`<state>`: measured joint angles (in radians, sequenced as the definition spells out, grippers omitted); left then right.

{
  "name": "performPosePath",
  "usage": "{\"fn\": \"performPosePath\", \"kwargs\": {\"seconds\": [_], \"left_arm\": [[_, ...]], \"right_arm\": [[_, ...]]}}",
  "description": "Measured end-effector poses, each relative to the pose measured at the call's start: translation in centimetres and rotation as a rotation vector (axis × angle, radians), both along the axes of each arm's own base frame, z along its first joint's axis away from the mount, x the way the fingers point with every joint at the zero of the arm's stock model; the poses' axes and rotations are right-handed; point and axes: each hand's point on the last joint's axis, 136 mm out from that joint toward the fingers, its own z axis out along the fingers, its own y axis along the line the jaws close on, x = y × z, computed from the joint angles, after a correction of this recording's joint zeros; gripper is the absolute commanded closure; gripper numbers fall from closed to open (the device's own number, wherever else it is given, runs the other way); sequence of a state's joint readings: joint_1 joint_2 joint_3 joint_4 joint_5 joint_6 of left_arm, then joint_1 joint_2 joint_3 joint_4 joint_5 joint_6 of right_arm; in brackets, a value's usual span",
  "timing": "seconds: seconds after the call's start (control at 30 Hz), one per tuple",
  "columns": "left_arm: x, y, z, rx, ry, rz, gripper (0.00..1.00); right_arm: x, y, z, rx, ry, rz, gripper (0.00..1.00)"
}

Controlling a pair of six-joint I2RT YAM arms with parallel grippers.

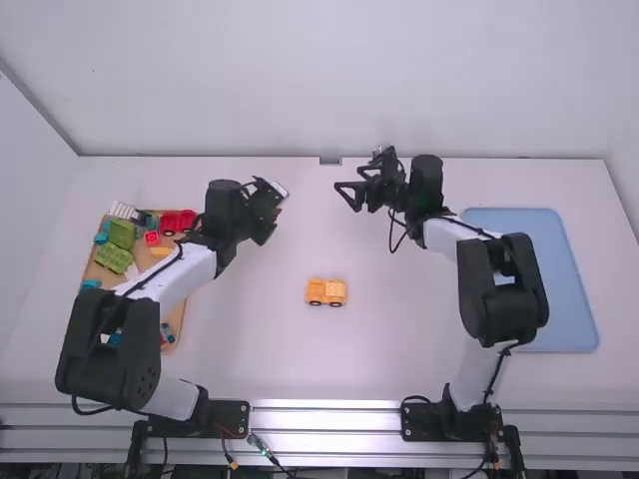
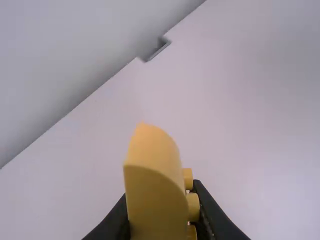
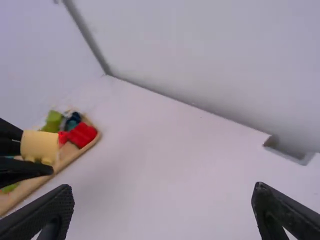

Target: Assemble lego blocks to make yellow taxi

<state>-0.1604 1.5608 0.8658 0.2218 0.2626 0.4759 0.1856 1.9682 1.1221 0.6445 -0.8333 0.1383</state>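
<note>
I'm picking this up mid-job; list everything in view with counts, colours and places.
wheeled base: 1, yellow-orange, table middle
curved block: 1, yellow, in left gripper
mixed blocks: several, green, red, blue, white, yellow, in wooden tray
wooden tray: 1, tan, table's left
shallow tray: 1, light blue, table's right
table: 1, white
bracket: 1, grey, back edge
arms: 2, white and black
grippers: 2, black; right gripper open

Yellow block (image 2: 155, 200) partly cut off
</note>
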Motion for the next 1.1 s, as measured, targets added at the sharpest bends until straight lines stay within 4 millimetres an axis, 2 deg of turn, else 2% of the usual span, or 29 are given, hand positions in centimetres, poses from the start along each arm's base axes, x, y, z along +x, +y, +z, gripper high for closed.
{"fn": "performPosePath", "kwargs": {"seconds": [0.13,0.33,0.5,0.6,0.77,1.07,1.1], "left_arm": [[-0.2,-2.0,0.5,-0.086,-0.010,0.007,0.98],[-0.4,-4.3,1.6,-0.189,-0.053,0.002,0.98],[-0.4,-6.0,2.3,-0.244,-0.071,-0.015,0.98],[-0.2,-6.7,1.6,-0.281,-0.050,-0.007,0.98],[-0.1,-6.9,-0.2,-0.295,0.001,0.009,0.98],[0.4,-7.3,0.6,-0.356,-0.019,0.019,0.98],[0.3,-7.3,0.6,-0.363,-0.014,0.017,0.98]], "right_arm": [[-1.2,2.0,-0.7,0.038,0.049,0.110,0.09],[-4.2,5.6,-0.2,0.075,0.086,0.249,0.11],[-4.9,6.1,-0.1,0.086,0.096,0.284,0.11],[-5.1,6.3,0.1,0.090,0.089,0.300,0.13],[-5.5,7.0,0.7,0.100,0.064,0.318,0.15],[-5.5,7.9,0.4,0.092,0.097,0.294,0.19],[-5.5,8.1,0.4,0.092,0.094,0.292,0.23]]}}
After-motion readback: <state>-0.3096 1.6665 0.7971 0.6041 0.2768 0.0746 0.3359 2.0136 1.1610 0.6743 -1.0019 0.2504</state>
